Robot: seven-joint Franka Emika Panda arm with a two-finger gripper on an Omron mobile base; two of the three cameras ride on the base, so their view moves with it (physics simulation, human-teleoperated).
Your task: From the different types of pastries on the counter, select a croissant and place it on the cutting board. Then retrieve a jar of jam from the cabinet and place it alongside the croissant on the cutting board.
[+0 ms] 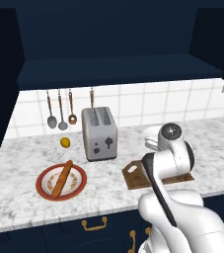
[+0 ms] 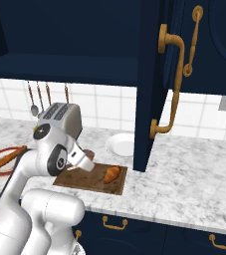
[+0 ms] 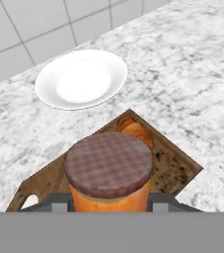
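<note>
The end effector [image 3: 108, 207] appears clamped on the jam jar [image 3: 108, 170], held over the cutting board [image 3: 180, 170]; the croissant [image 3: 133, 131] lies on the board just beyond the jar.

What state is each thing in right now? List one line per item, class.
Jam jar: lidded, held in the gripper over the cutting board.
Croissant: lying on the board.
White plate: empty.
Cabinet door: open.
Baguette: on the red-rimmed plate.
</note>
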